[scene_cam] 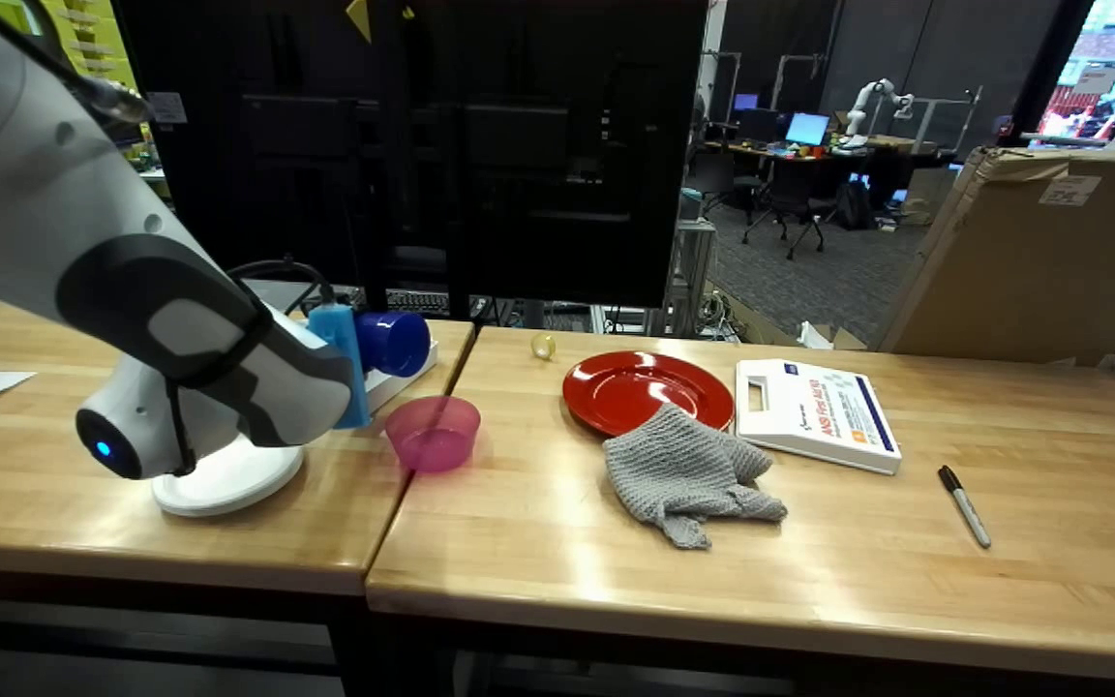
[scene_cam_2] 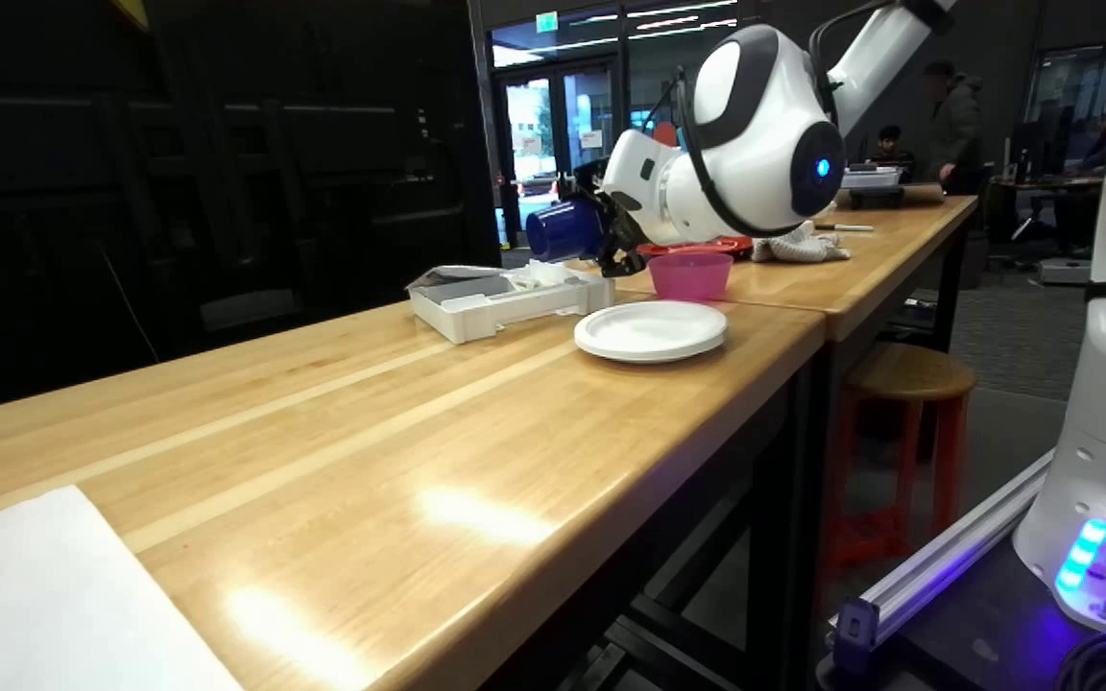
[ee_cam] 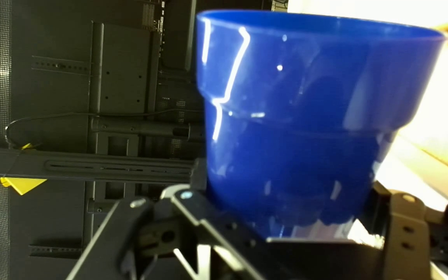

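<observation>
Blue, glossy plastic shines up there: a stepped cup (ee_cam: 305,116) gripped near its base between the jaws. It's held clear of the bench (scene_cam_2: 351,461), tipped onto its side, its mouth turned away from the jaws. Below the jaws an open white tray (scene_cam_2: 476,326) rests on the bench. Also lower than the jaws, and near them, I make out a see-through pink bowl (scene_cam: 433,436) and a stack of white plates (scene_cam_2: 649,328). Well apart from the jaws, farther along, lies a red plate (scene_cam: 616,387), with a crumpled grey cloth (scene_cam: 688,474) hiding part of its rim and a white first aid kit case (scene_cam: 819,416) just beside it. Farthest of these from the jaws is a black-capped marker (scene_cam: 964,505).
</observation>
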`<action>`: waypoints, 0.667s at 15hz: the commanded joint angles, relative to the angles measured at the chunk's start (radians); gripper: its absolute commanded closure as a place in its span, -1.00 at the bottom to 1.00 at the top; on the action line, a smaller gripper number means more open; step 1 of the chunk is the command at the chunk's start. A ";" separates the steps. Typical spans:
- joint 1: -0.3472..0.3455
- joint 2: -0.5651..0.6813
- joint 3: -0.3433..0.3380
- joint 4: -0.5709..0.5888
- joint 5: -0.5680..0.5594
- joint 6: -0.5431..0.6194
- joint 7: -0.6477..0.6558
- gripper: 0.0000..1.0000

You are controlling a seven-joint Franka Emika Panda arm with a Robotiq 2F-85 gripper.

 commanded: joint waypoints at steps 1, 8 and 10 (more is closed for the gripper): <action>-0.011 -0.015 0.005 0.006 0.038 0.034 0.006 -0.16; -0.014 -0.037 0.008 -0.016 0.132 0.050 -0.021 -0.16; -0.015 -0.040 0.008 -0.022 0.144 0.053 -0.021 -0.16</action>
